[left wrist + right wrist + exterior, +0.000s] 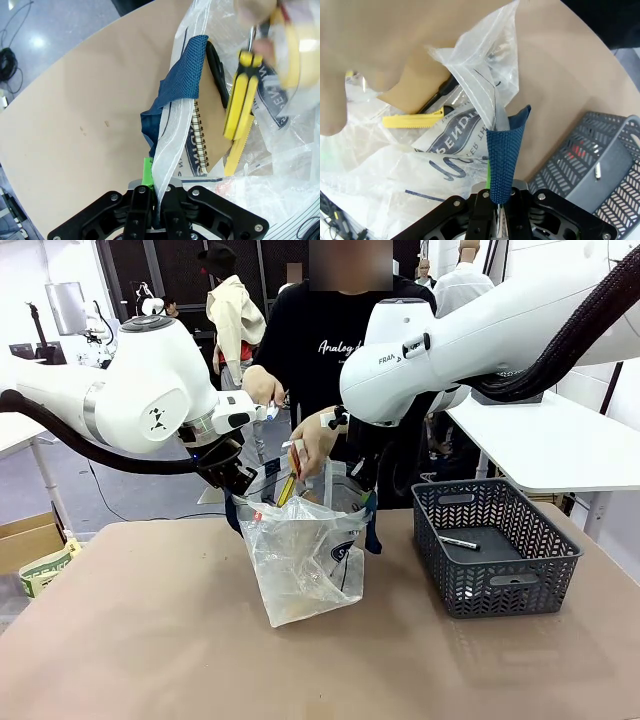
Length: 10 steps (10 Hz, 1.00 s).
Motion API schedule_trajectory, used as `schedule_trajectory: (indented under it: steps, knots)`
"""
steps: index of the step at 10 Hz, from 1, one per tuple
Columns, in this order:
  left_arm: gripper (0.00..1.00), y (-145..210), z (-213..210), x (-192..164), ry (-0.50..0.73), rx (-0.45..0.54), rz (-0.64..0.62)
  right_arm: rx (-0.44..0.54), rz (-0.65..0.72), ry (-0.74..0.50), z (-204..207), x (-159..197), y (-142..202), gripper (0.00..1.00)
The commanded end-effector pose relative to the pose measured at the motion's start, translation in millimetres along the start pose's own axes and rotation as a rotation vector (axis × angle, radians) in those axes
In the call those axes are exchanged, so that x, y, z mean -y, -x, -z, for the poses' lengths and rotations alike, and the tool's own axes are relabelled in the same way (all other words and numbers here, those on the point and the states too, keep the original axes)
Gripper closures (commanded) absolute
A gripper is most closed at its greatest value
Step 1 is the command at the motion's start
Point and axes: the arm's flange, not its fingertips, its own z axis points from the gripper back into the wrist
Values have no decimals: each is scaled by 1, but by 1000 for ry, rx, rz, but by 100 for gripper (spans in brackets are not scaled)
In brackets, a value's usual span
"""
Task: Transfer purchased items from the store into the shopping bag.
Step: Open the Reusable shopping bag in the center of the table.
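Your left pincer (pixel 156 192) pinches the bag's (pixel 300 560) rim, and your right pincer (pixel 497 200) pinches its navy strap (pixel 502 155). The bag stands on the surface (pixel 150 640), near the basket (pixel 495 545). A hand (pixel 312 448) holds a yellow piece (pixel 239 100) in its mouth.

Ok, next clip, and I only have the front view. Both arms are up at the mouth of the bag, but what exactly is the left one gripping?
Observer: From the left wrist, the left gripper is shut on the whitish plastic rim of the shopping bag.
Operator: And the right?
Observer: The right gripper is shut on the navy strap handle, with a fold of plastic pinched alongside it.
Operator: Anything inside the bag?
Observer: Yes, a spiral-bound notebook with a brown cover lies inside.
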Motion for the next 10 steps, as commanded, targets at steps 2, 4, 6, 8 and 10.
schedule_trajectory:
  steps: [2,4,6,8,10]
  knots:
    - [100,0,-1,1,-3,2,6,1,-1,1,1,0,1,100]
    - [100,0,-1,1,-3,2,6,1,-1,1,1,0,1,100]
    - [100,0,-1,1,-3,2,6,-11,14,-2,-3,0,-1,100]
    - [100,0,-1,1,-3,2,6,-40,23,15,-8,1,-3,100]
    - [100,0,-1,1,-3,2,6,-63,20,38,-12,3,-4,100]
